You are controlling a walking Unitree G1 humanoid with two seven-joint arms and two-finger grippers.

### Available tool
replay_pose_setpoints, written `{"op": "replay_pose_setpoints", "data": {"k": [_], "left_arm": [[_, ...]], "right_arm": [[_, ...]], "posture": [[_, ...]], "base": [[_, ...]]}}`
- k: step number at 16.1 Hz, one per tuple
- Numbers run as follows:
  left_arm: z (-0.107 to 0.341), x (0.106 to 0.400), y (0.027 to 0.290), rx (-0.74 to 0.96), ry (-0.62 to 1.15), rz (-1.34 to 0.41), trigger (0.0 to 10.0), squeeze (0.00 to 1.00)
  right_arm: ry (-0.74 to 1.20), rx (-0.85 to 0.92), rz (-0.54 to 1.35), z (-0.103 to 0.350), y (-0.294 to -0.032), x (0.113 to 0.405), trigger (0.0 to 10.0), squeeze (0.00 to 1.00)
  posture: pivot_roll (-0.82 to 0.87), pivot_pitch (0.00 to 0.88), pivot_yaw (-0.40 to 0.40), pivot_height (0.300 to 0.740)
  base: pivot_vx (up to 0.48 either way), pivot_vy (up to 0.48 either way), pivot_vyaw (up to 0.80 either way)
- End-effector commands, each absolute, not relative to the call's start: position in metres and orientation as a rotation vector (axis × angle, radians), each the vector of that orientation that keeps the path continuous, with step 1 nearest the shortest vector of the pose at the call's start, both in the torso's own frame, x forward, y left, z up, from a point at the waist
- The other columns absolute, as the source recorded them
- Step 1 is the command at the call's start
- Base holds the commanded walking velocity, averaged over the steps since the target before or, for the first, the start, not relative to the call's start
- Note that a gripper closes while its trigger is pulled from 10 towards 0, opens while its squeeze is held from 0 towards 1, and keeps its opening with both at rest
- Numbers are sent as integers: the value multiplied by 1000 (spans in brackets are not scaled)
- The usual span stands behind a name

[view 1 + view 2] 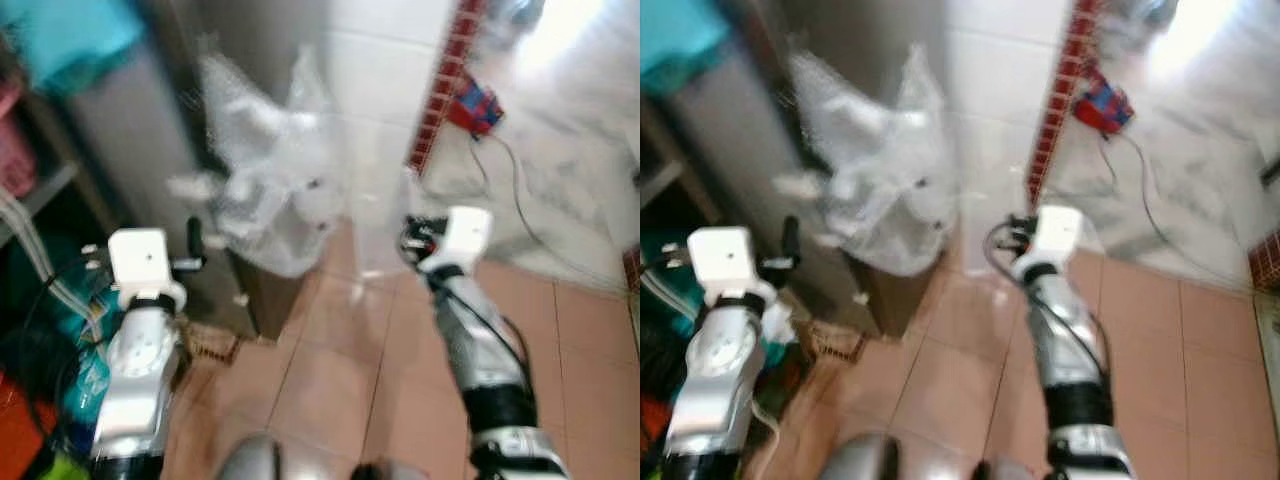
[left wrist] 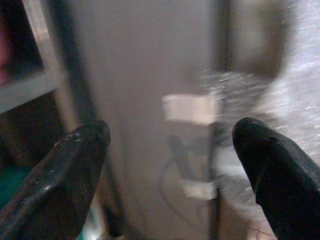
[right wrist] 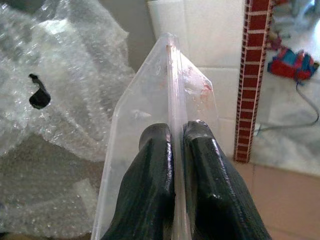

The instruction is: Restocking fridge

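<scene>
Right end effector point(image 3: 172, 150) pinches clear plastic sheet point(image 3: 165, 90) at wrist-view centre; head views blur it. Left end effector point(image 2: 170, 165) open, raised facing grey fridge point(image 2: 145, 75).

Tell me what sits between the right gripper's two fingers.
A clear plastic sheet, standing on edge, is pinched between the right gripper's fingers. The right wrist view shows it plainly, with bubble wrap behind it.

Two silver arms are showing, the left arm point(image 1: 140, 375) and the right arm point(image 1: 478, 345), each wearing a white box at the wrist. Black cables are running along the right arm, and its gripper's fingers point(image 3: 155, 195) are gleaming glossy black.
</scene>
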State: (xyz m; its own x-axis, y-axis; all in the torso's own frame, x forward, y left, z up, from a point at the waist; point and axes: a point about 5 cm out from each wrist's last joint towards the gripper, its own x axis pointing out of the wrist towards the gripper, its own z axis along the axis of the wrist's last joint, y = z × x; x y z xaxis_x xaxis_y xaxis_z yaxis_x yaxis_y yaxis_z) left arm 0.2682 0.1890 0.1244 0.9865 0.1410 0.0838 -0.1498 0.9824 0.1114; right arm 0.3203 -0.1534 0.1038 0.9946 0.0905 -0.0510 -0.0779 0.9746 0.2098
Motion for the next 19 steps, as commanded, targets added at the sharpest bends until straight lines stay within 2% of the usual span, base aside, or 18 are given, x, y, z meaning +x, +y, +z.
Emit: {"op": "replay_pose_setpoints", "data": {"k": [1,4,7,9,11,14,19], "left_arm": [[122,267,195,136,-63,164,10000,0],[115,275,190,125,-1,58,10000,0],[117,282,188,131,-21,-7,10000,0],[120,285,184,69,-40,-89,10000,0],[121,285,181,45,-55,-58,10000,0],[123,284,180,9,-83,-41,10000,0],[123,283,179,-2,-89,-40,10000,0]], "right_arm": [[45,217,97,107,-146,321,10000,0],[45,223,89,107,-147,322,10000,0],[43,229,82,107,-148,323,10000,0],[53,237,79,106,-149,322,10000,0],[45,230,82,108,-149,323,10000,0],[35,174,97,109,-149,323,10000,0],[45,175,104,106,-148,320,10000,0]], "posture": [[102,47,-18,740],[101,43,-20,740],[98,40,-22,740],[92,34,-22,740],[90,32,-24,740],[92,31,-30,740],[89,34,-30,740]], "base": [[0,0,431],[0,0,0],[0,0,0],[0,0,0],[0,0,-609],[0,0,0],[271,0,0]]}}
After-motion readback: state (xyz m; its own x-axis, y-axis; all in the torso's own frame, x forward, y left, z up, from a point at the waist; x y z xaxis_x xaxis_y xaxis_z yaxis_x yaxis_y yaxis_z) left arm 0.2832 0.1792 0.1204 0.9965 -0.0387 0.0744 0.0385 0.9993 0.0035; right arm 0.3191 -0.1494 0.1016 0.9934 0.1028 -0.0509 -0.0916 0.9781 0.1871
